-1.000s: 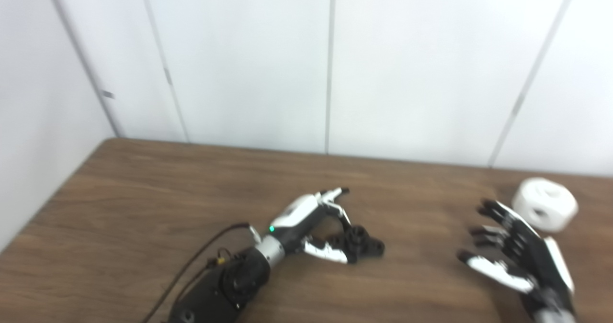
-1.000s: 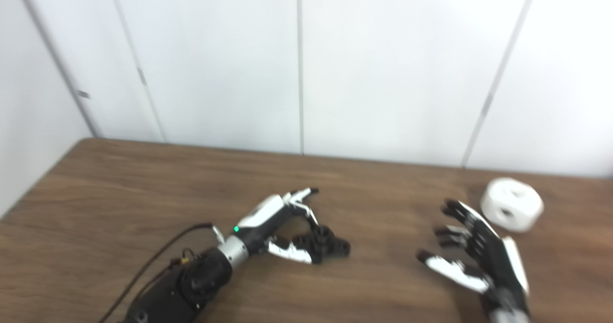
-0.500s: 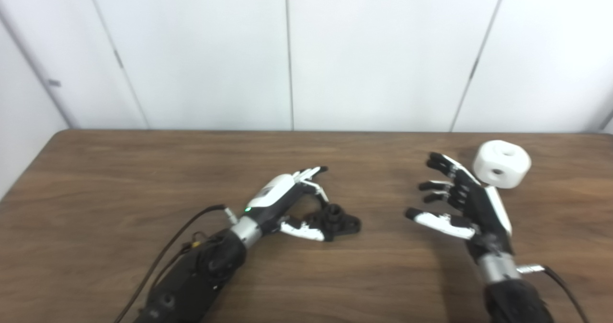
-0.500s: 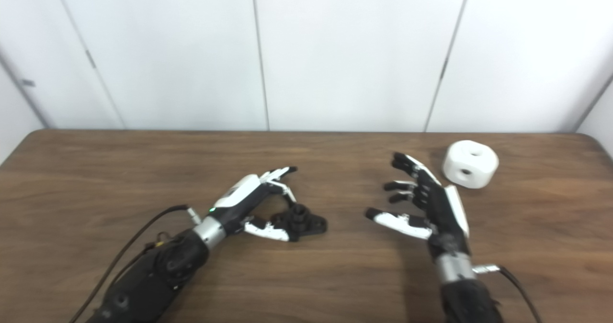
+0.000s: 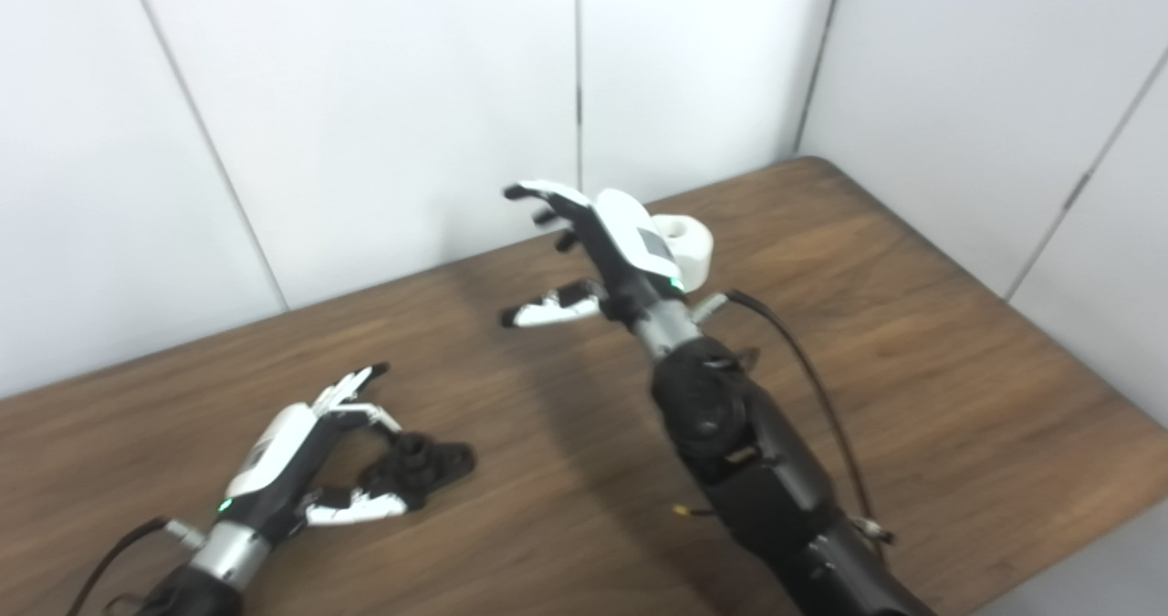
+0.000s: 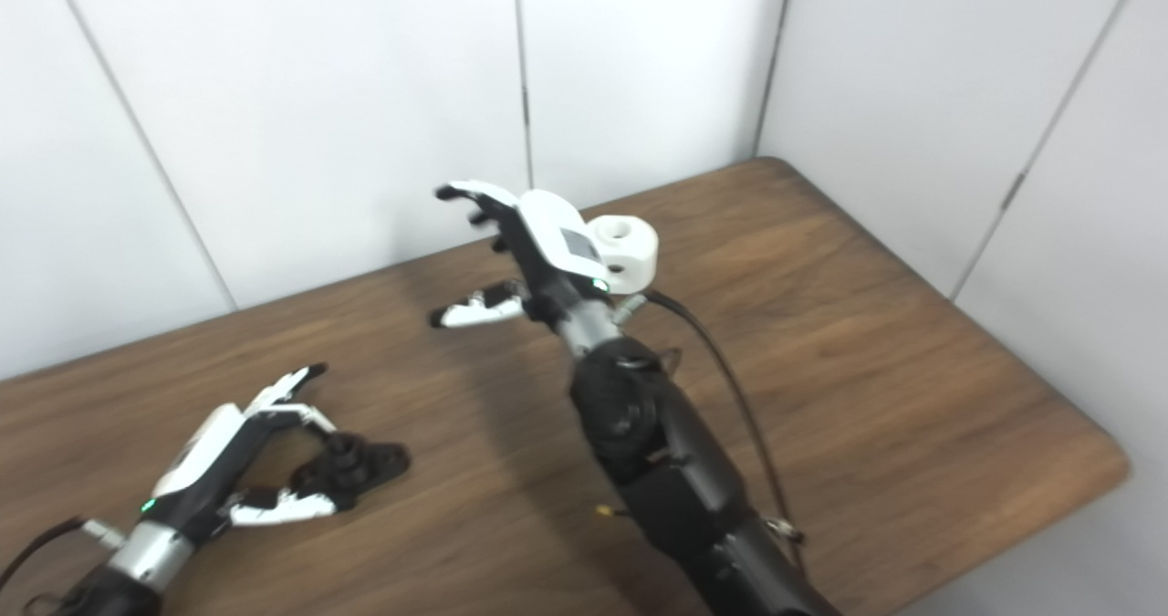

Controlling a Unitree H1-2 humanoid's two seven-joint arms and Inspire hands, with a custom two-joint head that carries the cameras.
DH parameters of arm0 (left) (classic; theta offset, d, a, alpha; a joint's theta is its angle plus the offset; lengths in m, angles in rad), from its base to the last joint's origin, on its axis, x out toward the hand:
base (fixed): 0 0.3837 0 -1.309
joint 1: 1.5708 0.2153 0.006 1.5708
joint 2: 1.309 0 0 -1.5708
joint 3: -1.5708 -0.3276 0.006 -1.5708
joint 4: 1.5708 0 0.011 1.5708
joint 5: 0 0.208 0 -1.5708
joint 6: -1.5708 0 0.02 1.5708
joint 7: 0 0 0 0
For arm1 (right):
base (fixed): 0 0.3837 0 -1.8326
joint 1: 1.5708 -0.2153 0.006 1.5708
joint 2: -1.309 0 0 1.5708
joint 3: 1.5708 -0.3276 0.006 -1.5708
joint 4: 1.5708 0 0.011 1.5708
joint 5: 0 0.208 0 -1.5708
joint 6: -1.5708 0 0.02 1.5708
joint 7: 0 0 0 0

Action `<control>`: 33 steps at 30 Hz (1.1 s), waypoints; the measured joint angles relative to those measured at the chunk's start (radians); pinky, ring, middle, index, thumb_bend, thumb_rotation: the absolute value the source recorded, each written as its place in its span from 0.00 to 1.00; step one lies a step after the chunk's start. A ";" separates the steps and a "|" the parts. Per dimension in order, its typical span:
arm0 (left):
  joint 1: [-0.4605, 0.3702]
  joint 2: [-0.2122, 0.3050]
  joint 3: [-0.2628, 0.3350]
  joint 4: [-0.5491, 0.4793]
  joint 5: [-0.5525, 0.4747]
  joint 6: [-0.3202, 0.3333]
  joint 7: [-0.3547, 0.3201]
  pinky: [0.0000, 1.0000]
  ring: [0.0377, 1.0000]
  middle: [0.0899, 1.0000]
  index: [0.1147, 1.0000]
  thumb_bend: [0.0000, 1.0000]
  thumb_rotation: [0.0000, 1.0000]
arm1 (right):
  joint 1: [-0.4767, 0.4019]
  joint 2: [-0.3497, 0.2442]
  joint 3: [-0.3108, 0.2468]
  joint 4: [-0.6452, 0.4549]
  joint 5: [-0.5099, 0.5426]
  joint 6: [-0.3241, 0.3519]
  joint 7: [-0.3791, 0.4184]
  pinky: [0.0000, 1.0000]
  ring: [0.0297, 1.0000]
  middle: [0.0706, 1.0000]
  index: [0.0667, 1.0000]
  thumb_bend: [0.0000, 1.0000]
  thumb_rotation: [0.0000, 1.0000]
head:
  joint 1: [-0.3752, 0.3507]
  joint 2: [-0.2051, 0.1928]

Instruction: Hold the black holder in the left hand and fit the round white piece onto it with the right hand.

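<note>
So we've got the table point(image 6: 867, 324), with our right hand point(image 6: 525, 251) spread wide and empty; the white piece point(image 6: 625, 249) sits just behind it on its right side, hole up. Our left hand point(image 6: 233, 475) cups loosely around the black holder point(image 6: 351, 465), grip unclear. The left-eye view half-hides the white piece.

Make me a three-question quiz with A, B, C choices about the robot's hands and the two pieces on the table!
1. Where is the round white piece?
A. beside the right hand
B. in the left hand
C. on the black holder

2. What colour is the table?
A. green
B. brown
C. white

3. The right hand is:
A. gripping the holder
B. a fist
C. open

Key: 1 A, the piece sits just beyond the right hand; 2 B, brown wood grain; 3 C, spread fingers hold nothing.
</note>
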 measured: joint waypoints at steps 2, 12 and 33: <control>-0.005 -0.003 -0.001 0.012 -0.002 0.000 0.003 1.00 1.00 0.97 0.41 0.52 0.05 | -0.020 -0.028 0.006 0.021 -0.057 0.025 0.008 0.67 0.83 0.88 0.79 0.67 0.20 | -0.003 -0.003; -0.006 0.000 -0.003 0.021 -0.036 0.000 0.006 1.00 1.00 0.96 0.41 0.52 0.05 | -0.130 -0.194 0.009 0.054 -0.179 0.137 0.192 0.66 0.83 0.89 0.75 0.76 0.28 | -0.017 -0.031; -0.005 0.011 -0.019 0.021 -0.065 0.000 0.010 1.00 1.00 0.96 0.41 0.52 0.05 | -0.261 -0.368 -0.031 0.021 -0.327 0.176 0.979 0.98 1.00 1.00 0.87 1.00 0.35 | -0.025 -0.026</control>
